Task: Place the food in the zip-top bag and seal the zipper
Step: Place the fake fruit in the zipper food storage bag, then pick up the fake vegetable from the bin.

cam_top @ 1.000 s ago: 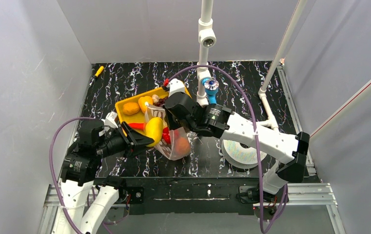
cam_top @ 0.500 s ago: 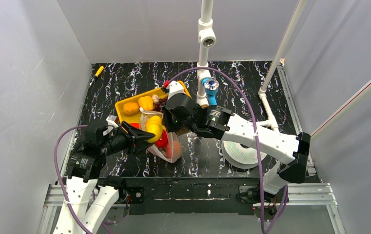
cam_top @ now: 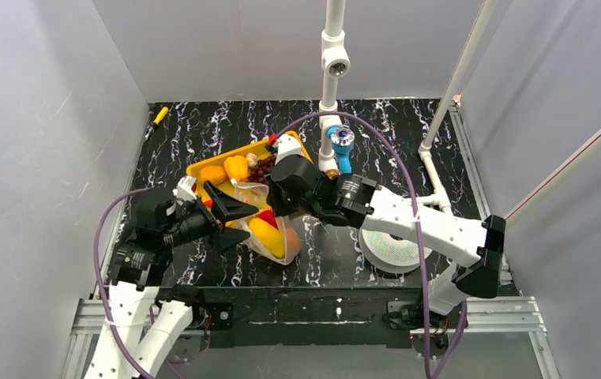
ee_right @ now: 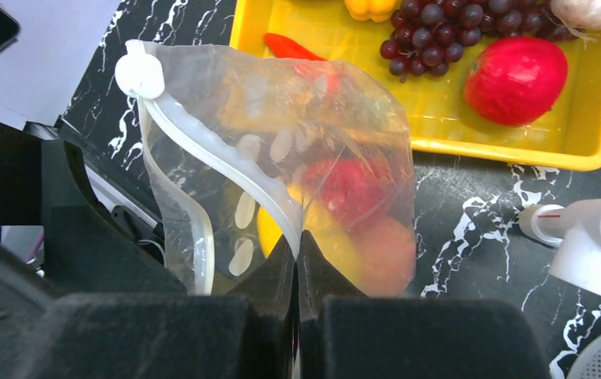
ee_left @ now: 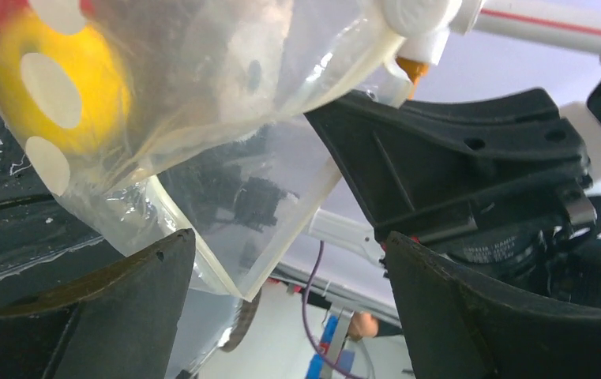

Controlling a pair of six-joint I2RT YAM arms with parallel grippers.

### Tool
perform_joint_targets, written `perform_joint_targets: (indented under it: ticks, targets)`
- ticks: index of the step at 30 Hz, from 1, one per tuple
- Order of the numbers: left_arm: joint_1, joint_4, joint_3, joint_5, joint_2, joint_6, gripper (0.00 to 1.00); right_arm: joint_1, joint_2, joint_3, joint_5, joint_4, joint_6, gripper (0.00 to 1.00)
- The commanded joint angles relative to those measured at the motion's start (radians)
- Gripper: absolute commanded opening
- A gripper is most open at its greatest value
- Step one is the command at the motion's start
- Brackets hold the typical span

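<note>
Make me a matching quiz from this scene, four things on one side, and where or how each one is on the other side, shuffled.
Things:
1. left gripper
2. right gripper
3. grapes
4. yellow food piece

States or places:
A. inside the zip-top bag
B. open
C. in the yellow tray
D. shut on the zipper

Pairs: 1-B, 2-D, 3-C, 4-A

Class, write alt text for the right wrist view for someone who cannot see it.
The right gripper is shut on the mouth edge of a clear zip-top bag, which holds red, yellow and orange food. Behind it, a yellow tray holds grapes and a red apple.
</note>
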Motion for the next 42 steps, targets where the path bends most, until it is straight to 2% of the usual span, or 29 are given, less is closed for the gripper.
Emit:
perform_joint_targets:
  ticks: [1, 5, 7, 10, 13, 16, 19, 23, 30, 32, 36, 40, 42]
  targets:
    - [0.005, 0.012, 0.064, 0.084, 0.009, 0.155, 0.89, 0.006, -0.084, -0.024, 0.067, 0.020, -0.003, 0.01]
    - [0.005, -0.154, 0.238, -0.039, 0.052, 0.399, 0.88, 0.005, -0.117, -0.052, 0.104, 0.002, -0.005, 0.01]
    - [0.005, -0.322, 0.364, -0.175, 0.092, 0.537, 0.88, 0.005, -0.129, -0.067, 0.122, -0.011, -0.006, 0.01]
    - [0.005, -0.465, 0.515, -0.504, 0.142, 0.699, 0.88, 0.006, -0.151, -0.088, 0.141, -0.027, -0.003, 0.01]
    - [0.005, -0.456, 0.514, -0.793, 0.148, 0.794, 0.90, 0.005, -0.169, -0.103, 0.143, -0.039, 0.002, 0.01]
    - [0.006, -0.391, 0.459, -0.915, 0.183, 0.845, 0.91, 0.005, -0.182, -0.107, 0.144, -0.055, 0.008, 0.01]
    - [0.005, -0.307, 0.379, -0.913, 0.258, 0.850, 0.91, 0.005, -0.188, -0.105, 0.148, -0.065, 0.010, 0.01]
    - [0.012, -0.228, 0.317, -0.860, 0.427, 0.713, 0.95, 0.006, -0.181, -0.090, 0.153, -0.084, 0.014, 0.01]
    - [0.086, -0.100, 0.308, -0.592, 0.723, 0.456, 0.95, 0.005, -0.175, -0.068, 0.142, -0.114, 0.024, 0.01]
    - [0.102, -0.071, 0.308, -0.614, 0.782, 0.401, 0.95, 0.006, -0.179, -0.070, 0.142, -0.117, 0.030, 0.01]
    - [0.158, -0.125, 0.332, -0.697, 0.909, 0.271, 0.92, 0.006, -0.190, -0.075, 0.139, -0.114, 0.034, 0.01]
    - [0.195, -0.061, 0.288, -0.580, 0.993, 0.211, 0.88, 0.006, -0.185, -0.057, 0.124, -0.132, 0.040, 0.01]
    - [0.195, -0.035, 0.274, -0.578, 1.014, 0.189, 0.86, 0.007, -0.180, -0.047, 0.112, -0.141, 0.047, 0.01]
